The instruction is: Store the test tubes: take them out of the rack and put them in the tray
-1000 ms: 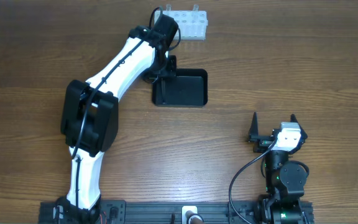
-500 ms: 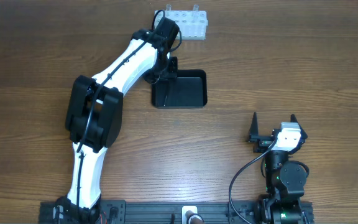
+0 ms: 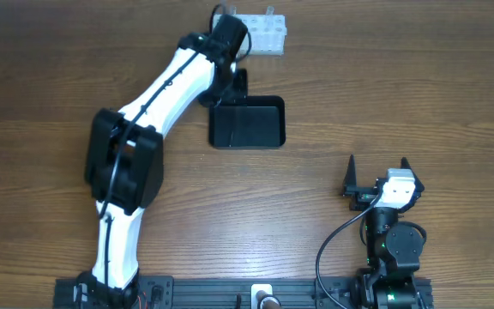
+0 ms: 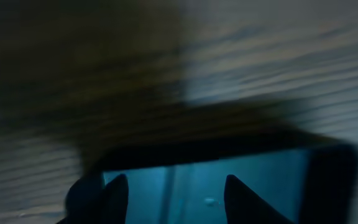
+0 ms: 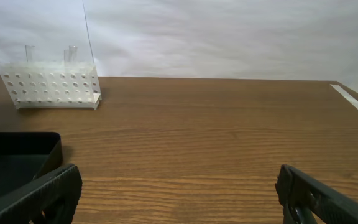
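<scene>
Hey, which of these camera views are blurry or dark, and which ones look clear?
Left wrist view: dark and smeared by blur, with the tray and the left claw showing only as soft shapes. Top view: evenly lit and crisp, with a soft shadow beside the left arm. Right wrist view: bright and clear, the rack sharp against the pale wall.

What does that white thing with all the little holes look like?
The rack is a pale, see-through plastic block with rows of little round holes along its side. It stands upright on the wooden table, beyond the black tray and apart from it. At least two clear test tubes poke up from its top. The left arm is near one end; I cannot tell if it touches.
</scene>
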Robot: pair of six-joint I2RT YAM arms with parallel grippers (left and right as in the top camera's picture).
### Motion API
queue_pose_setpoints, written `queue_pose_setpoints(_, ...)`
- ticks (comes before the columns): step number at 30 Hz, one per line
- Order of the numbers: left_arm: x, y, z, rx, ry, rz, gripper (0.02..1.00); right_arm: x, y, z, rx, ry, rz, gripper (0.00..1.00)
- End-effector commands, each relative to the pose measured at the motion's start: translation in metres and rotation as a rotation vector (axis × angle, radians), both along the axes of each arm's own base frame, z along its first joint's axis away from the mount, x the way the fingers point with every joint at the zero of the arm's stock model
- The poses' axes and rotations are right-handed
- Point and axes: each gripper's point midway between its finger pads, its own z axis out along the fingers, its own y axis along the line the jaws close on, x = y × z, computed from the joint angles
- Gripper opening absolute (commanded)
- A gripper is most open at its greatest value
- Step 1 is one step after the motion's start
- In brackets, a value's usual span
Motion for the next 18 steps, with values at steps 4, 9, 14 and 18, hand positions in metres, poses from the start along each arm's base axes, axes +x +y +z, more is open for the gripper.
queue_pose_setpoints(4, 0.04, 0.006, 0.114, -0.01, -0.318, 0.02, 0.59, 0.0, -0.001, -0.002, -0.004, 0.001, 0.001, 0.991)
queue_pose_setpoints(9, 0.067, 0.006, 0.132, 0.026, -0.465, -0.022, 0.645, 0.0, -0.001, -0.002, -0.004, 0.001, 0.001, 0.993)
queue_pose_setpoints(14, 0.091, 0.011, 0.137, 0.109, -0.577, -0.048, 0.748, 0.0, -0.001, -0.002, -0.004, 0.001, 0.001, 0.993)
queue_pose_setpoints(18, 0.11, 0.01, 0.128, 0.13, -0.627, -0.045, 0.809, 0.0, -0.001, -0.002, -0.004, 0.001, 0.001, 0.993)
